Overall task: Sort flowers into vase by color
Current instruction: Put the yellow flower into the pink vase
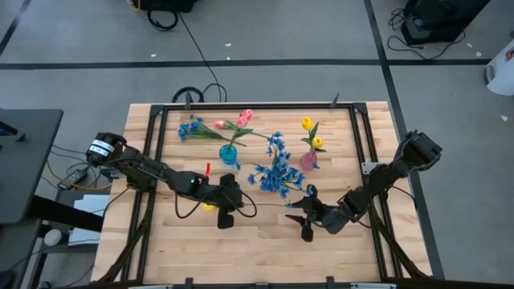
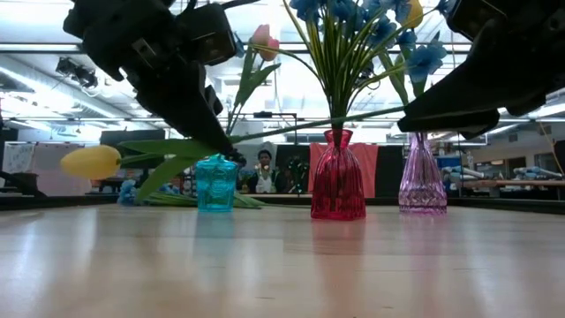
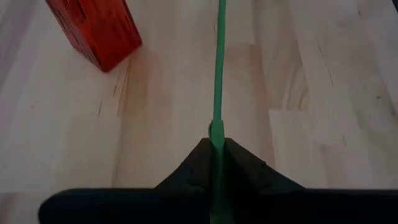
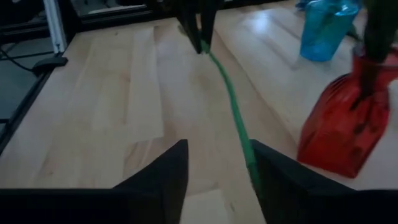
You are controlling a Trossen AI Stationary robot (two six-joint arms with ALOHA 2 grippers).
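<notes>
Left gripper [image 3: 217, 146]: my fingers are clenched on the green stem [image 3: 219, 68] of the yellow tulip [image 2: 91, 162], held off the table [image 1: 265, 241], near side, left of centre.
Right gripper [image 4: 217, 165]: my fingers stand apart around the stem's other end, gripping nothing.
Blue sprays [image 1: 277, 168]: in the red vase [image 2: 337, 177], centre.
Pink tulips [image 1: 241, 120]: in the teal vase [image 2: 216, 184].
Yellow tulips [image 1: 311, 132]: in the pink vase [image 2: 421, 177], right.
</notes>
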